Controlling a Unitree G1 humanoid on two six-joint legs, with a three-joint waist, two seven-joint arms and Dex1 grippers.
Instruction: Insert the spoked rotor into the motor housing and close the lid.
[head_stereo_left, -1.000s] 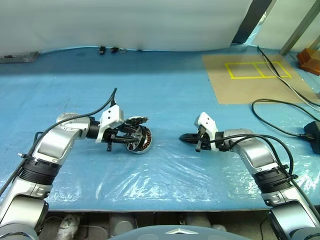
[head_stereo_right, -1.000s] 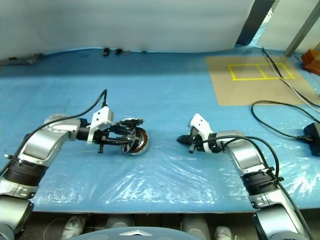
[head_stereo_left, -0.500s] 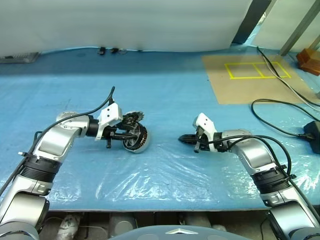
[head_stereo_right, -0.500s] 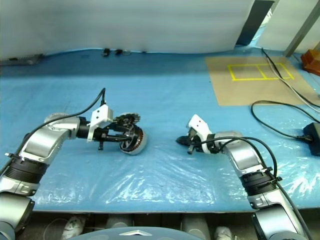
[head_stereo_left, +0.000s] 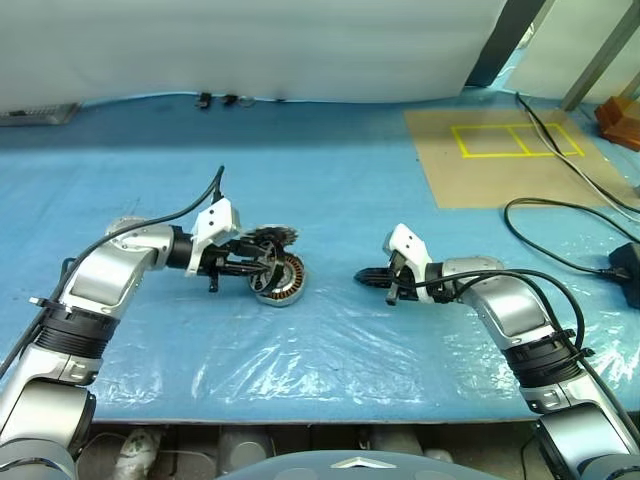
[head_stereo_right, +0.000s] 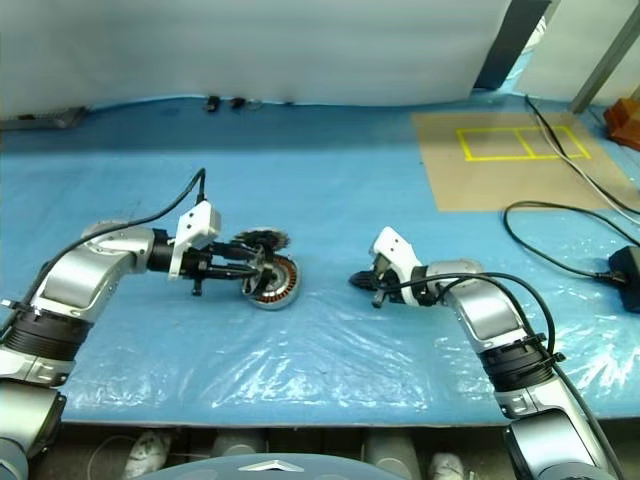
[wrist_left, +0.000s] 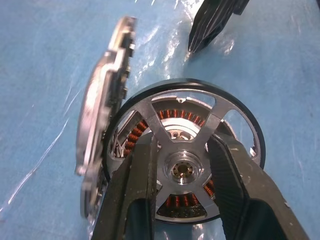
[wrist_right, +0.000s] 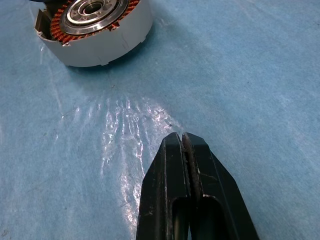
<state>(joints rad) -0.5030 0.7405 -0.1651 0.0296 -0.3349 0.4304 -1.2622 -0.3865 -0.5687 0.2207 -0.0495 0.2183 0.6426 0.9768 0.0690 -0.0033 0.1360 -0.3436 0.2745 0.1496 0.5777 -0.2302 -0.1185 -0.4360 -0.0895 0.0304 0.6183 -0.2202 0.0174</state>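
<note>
Copper windings are glinting inside the motor housing (head_stereo_left: 281, 282), which is held tilted above the blue sheet (head_stereo_left: 330, 200). From the head views the left gripper (head_stereo_left: 266, 272) seems to be holding the motor; its wrist view is showing the fingers (wrist_left: 136, 200) straddling the hub of the spoked rotor (wrist_left: 186, 162), apparently gripping it, with the lid (wrist_left: 102, 107) standing open alongside. The right gripper (head_stereo_left: 362, 277), pressed closed and empty, is pointing at the housing from nearby.

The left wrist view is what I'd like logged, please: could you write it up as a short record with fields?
rotor: spoked rotor not seated over the copper windings in the motor housing
lid: lid stands open beside the rim
left gripper: left gripper fingers straddle the rotor's hub
right gripper: right gripper shut, empty, apart from the housing
surface: blue sheet
</note>
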